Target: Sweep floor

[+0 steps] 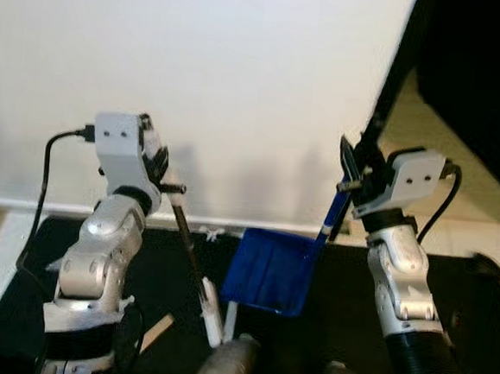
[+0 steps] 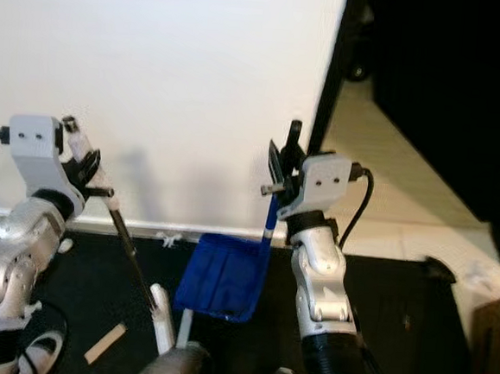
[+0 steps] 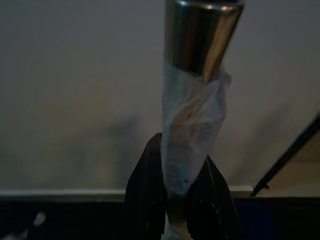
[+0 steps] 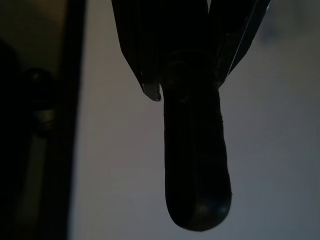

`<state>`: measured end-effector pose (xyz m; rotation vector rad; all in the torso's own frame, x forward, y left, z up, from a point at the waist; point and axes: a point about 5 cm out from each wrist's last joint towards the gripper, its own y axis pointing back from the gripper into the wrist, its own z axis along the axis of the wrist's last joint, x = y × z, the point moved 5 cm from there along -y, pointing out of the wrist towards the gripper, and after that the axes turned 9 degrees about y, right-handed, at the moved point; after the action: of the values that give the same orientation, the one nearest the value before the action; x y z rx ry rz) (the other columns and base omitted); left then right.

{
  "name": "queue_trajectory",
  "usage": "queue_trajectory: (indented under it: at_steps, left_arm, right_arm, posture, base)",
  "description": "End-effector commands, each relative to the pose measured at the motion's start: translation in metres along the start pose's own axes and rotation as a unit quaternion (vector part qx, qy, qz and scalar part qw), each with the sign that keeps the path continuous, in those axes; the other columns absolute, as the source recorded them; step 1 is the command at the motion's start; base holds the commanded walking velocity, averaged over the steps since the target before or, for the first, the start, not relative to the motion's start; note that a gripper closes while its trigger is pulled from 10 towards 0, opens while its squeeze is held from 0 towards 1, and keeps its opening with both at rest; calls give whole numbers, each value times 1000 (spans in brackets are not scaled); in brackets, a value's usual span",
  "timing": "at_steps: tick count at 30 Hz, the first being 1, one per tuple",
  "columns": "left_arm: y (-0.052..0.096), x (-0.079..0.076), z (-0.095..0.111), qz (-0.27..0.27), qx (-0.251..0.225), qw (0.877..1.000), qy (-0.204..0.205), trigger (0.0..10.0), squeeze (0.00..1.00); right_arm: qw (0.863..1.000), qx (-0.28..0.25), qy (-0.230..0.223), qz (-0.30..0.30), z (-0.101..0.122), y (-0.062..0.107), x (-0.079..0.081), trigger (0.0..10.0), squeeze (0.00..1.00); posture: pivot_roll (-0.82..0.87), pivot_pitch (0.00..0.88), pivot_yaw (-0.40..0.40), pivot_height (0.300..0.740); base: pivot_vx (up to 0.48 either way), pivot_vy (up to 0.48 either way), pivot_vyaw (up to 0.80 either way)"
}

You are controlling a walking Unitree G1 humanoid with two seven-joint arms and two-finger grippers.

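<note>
Both grippers grip handles: left gripper (image 3: 176,200) broom (image 1: 194,265), right gripper (image 4: 187,75) dustpan (image 1: 271,271).

White wall (image 1: 224,81), black floor mat (image 1: 474,317)

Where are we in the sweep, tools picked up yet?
Both tools are up: left hand is shut on the broom handle, right hand on the blue dustpan. A tan scrap lies on the dark floor, so the sweeping itself looks left.
</note>
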<state>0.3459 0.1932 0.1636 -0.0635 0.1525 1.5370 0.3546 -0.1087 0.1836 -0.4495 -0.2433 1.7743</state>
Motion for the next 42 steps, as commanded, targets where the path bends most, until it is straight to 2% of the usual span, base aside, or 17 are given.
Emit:
queue_trajectory:
  at_steps: [1,3,6,9,15,42]
  left_arm:
    - [-2,3,12,11,-32,999,-25,10000,0]
    - [-5,0,17,13,-47,998,-32,10000,0]
    - [-7,-2,18,12,-50,998,-29,10000,0]
    - [-9,-6,19,12,-53,998,-8,10000,0]
    - [-9,-6,18,14,-60,998,-12,10000,0]
    - [-11,-1,18,24,-68,997,-9,10000,0]
  right_arm:
    - [1000,-16,-7,5,5,-4,4,10000,0]
    - [1000,-15,-7,8,3,-6,5,10000,0]
    - [1000,-14,-7,9,3,-6,5,10000,0]
    - [1000,-15,-7,14,3,-7,8,10000,0]
    - [1000,-14,-8,19,1,-7,10,10000,0]
    - [1000,-11,-12,15,-3,-6,10,10000,0]
  posture:
    - [64,53,92,740]
    - [62,50,89,740]
    - [61,48,87,740]
    - [58,44,85,740]
    - [57,43,78,740]
    - [63,55,84,740]
  base:
    - [0,0,0]
    - [0,0,0]
    - [0,0,0]
    - [0,0,0]
    - [0,105,0]
    - [-320,339,0]
